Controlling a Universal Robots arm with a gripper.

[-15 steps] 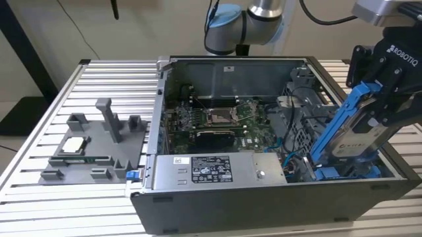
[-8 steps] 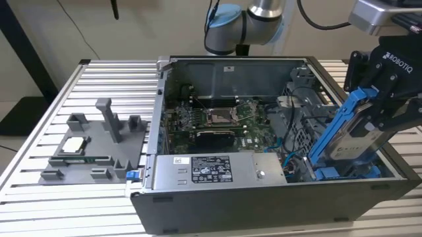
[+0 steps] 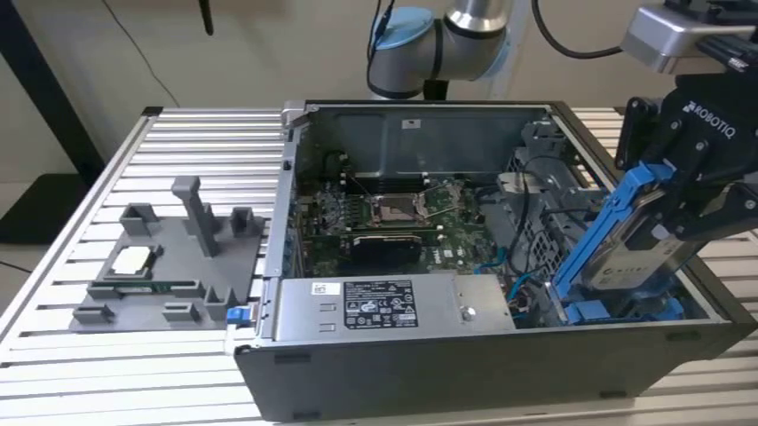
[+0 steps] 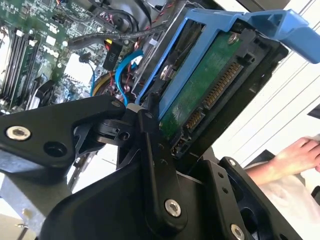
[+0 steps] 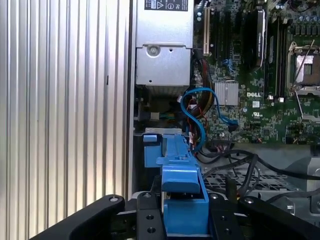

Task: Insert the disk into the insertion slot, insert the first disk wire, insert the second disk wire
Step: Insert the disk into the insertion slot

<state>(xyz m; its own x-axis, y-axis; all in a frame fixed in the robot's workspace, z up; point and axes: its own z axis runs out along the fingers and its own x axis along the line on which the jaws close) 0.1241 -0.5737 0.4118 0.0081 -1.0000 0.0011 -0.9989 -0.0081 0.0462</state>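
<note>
The hand (image 3: 680, 211) was clamped on the disk (image 3: 619, 259), tilted steeply over the slot (image 3: 640, 311), at the exterior view's right.

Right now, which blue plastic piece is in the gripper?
The tall blue carrier framing the disk, tilted between the fingers. The blue rails lie low in the insertion slot below; the blue tab sits at the case's corner.

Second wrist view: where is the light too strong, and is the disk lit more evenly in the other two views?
In the second wrist view the table behind the disk is washed out almost white, yet the disk itself is well lit; in the first wrist view the disk is hidden by its blue carrier; in the exterior view the light is soft, the case interior dimmer.
</note>
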